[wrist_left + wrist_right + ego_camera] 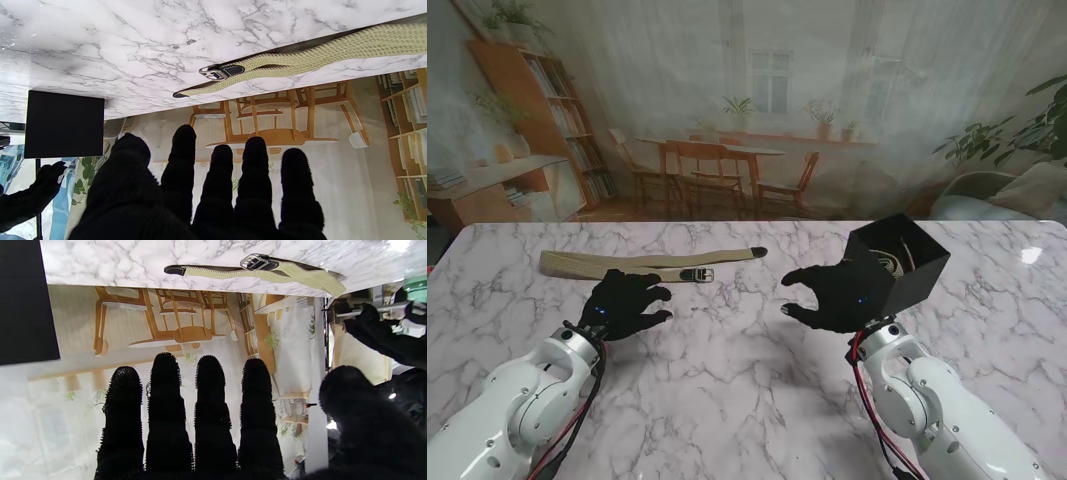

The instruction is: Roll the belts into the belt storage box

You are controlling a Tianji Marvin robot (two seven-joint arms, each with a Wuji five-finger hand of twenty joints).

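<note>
Beige woven belt point(652, 264) lies flat on the marble table point(747, 400), farther from me than the empty, spread left hand point(623, 305). The right hand point(835, 293), also empty and spread, hovers beside the black box point(897, 262). I think the smooth marble may let the belt slide when rolling starts.

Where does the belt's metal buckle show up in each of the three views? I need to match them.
Stand view: the buckle lies left of centre, just beyond the left hand.
Left wrist view: buckle at middle, on the marble.
Right wrist view: buckle near the top edge.
Shared landmark: the black storage box.
</note>
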